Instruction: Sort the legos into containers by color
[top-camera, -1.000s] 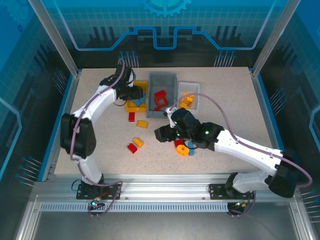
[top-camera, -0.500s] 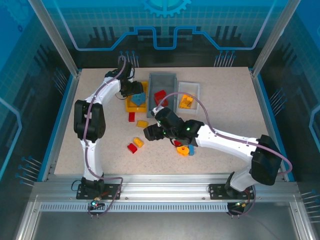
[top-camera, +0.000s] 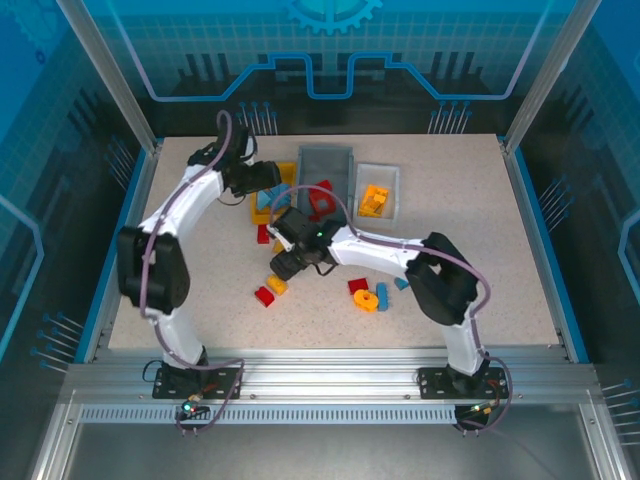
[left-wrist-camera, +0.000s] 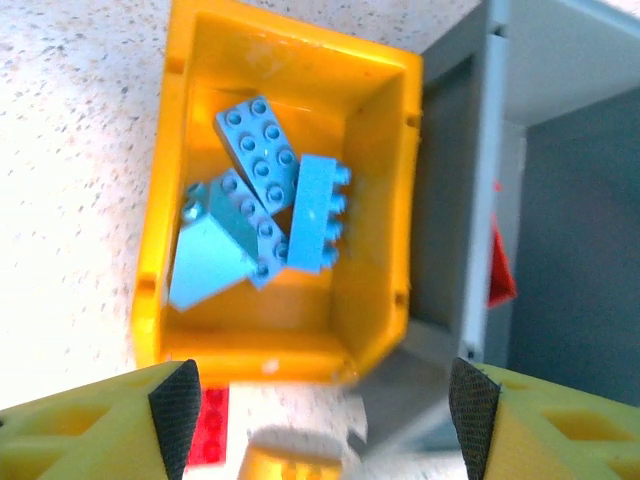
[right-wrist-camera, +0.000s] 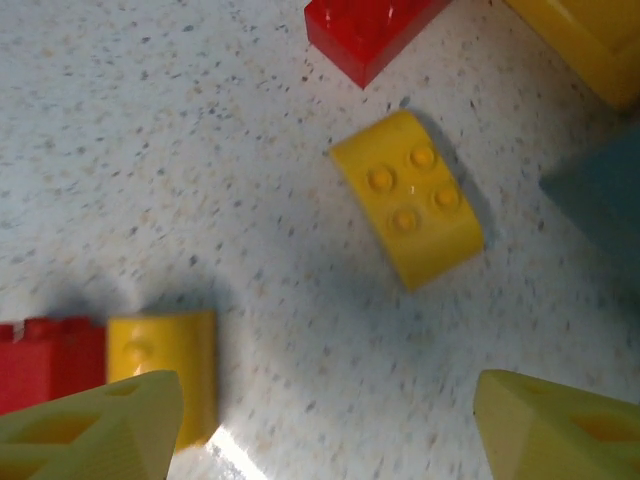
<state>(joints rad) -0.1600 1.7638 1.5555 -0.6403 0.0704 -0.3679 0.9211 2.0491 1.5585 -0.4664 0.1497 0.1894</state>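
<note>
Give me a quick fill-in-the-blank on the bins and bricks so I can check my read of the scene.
1. The yellow bin holds only ___ bricks.
2. The brick lying in the grey bin is ___.
3. The rounded yellow brick on the table shows ___ studs on top.
4. The right gripper has its jaws ___ above the table.
Missing words: blue; red; four; open.
</note>
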